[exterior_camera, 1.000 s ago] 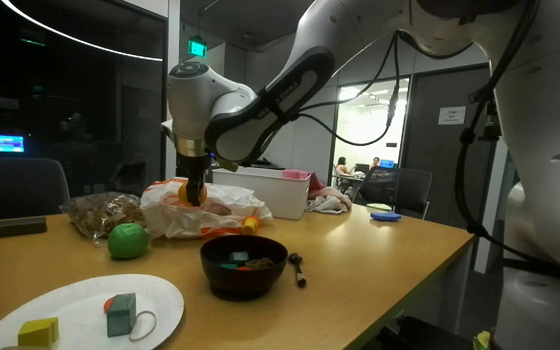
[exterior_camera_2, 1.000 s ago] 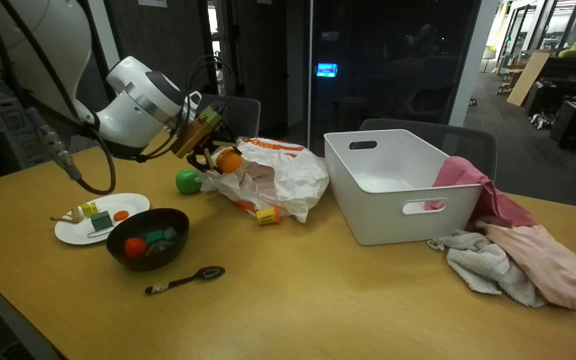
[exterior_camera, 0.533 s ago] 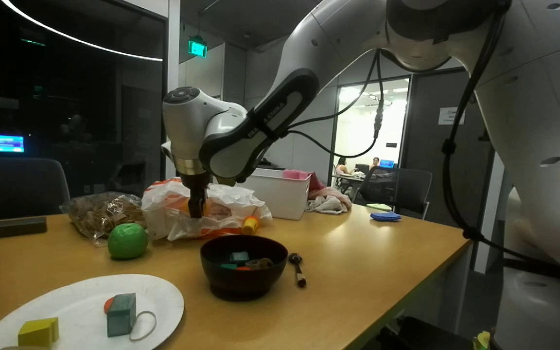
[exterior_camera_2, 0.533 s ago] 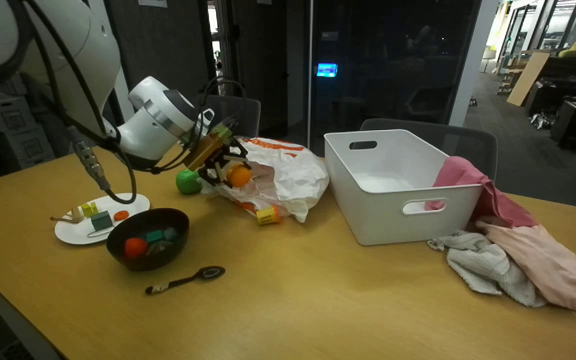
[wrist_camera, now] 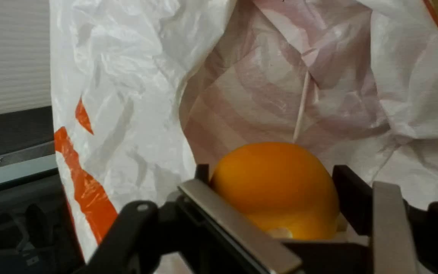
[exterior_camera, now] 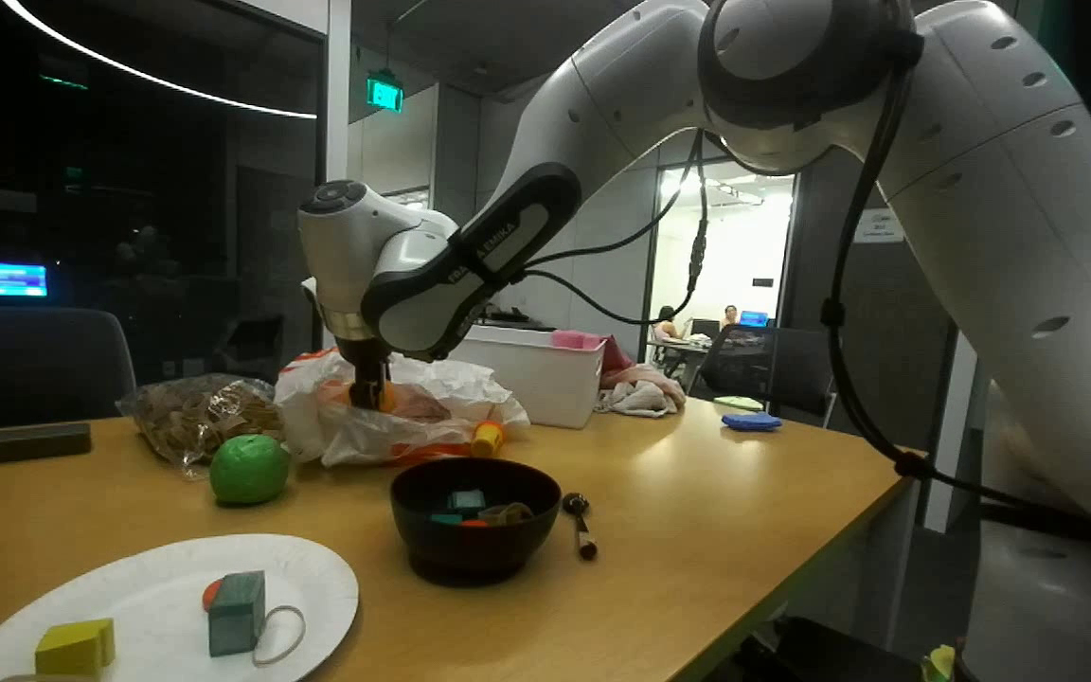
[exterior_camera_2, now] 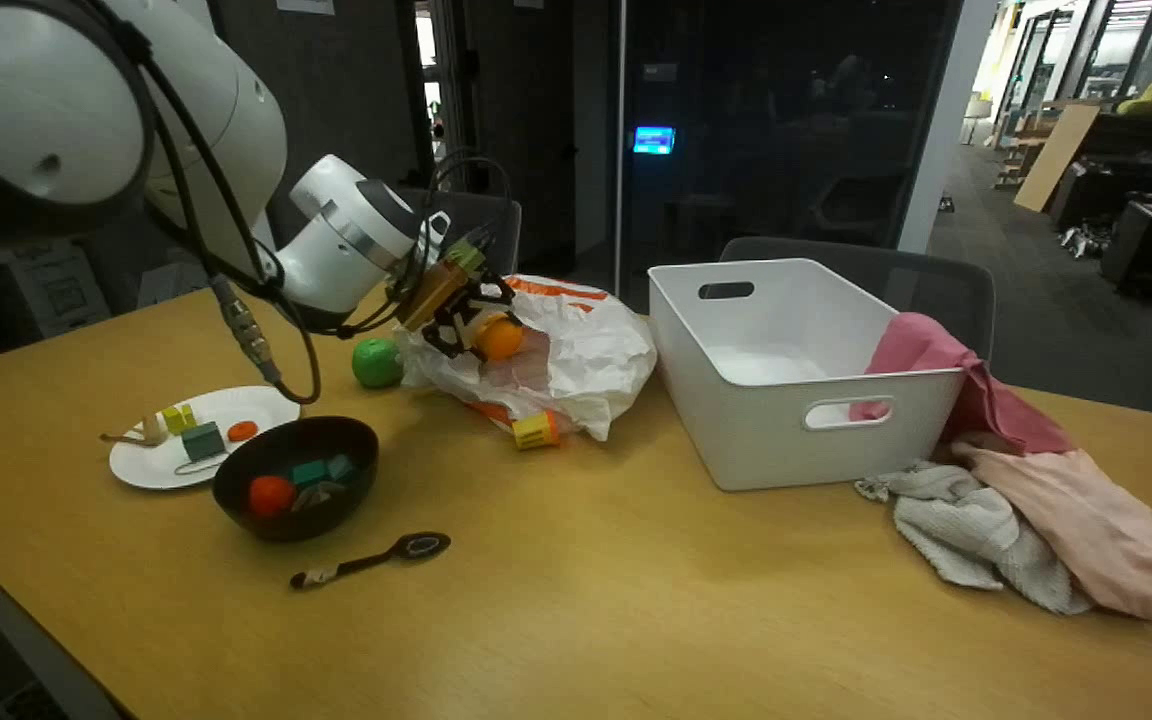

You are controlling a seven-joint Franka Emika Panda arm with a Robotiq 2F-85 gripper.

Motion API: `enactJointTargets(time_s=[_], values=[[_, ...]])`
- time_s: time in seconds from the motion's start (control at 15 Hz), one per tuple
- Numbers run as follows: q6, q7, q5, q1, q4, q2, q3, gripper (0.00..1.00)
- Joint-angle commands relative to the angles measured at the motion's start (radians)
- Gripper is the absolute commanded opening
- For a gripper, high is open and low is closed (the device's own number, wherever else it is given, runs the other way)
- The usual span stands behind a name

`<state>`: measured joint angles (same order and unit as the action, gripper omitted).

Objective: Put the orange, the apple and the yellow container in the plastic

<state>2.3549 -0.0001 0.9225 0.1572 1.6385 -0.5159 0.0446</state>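
My gripper (wrist_camera: 274, 184) is shut on the orange (wrist_camera: 272, 175), with a finger on either side of it. It holds the orange at the open mouth of the white plastic bag (wrist_camera: 127, 76). In an exterior view the orange (exterior_camera_2: 499, 338) shows in front of the bag's pinkish inside. The green apple (exterior_camera_2: 377, 363) stands on the table beside the bag; it also shows in an exterior view (exterior_camera: 249, 469). The yellow container (exterior_camera_2: 536, 430) with an orange end lies on its side against the bag's edge. It also shows in an exterior view (exterior_camera: 488, 439).
A black bowl (exterior_camera_2: 236, 500) with small items, a white plate (exterior_camera_2: 141, 465) with blocks and a black spoon (exterior_camera_2: 420, 545) are on the table. A white bin (exterior_camera_2: 776, 440) with cloths stands beside the bag. A clear bag (exterior_camera: 214, 412) lies behind the apple.
My gripper has carried the orange lower and further toward the bag's mouth, staying shut on it. The apple and the yellow container have not moved.
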Motion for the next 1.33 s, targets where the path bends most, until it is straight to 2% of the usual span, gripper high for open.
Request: enactJointTargets(time_s=[0.0, 0.07, 0.2, 0.53, 0.8, 1.0, 1.27], values=[[-0.028, -0.025, -0.008, 0.009, -0.084, -0.04, -0.012, 0.96], [-0.035, -0.028, -0.018, 0.007, -0.088, -0.04, -0.01, 1.0], [-0.067, -0.04, -0.068, 0.001, -0.082, -0.022, 0.005, 1.0], [-0.164, -0.146, -0.272, -0.001, -0.014, 0.076, 0.06, 1.0], [-0.102, -0.231, -0.336, 0.02, 0.081, 0.183, 0.106, 1.0], [-0.088, -0.321, -0.471, 0.019, 0.151, 0.243, 0.164, 1.0], [-0.095, -0.534, -0.696, 0.006, 0.222, 0.264, 0.231, 1.0]])
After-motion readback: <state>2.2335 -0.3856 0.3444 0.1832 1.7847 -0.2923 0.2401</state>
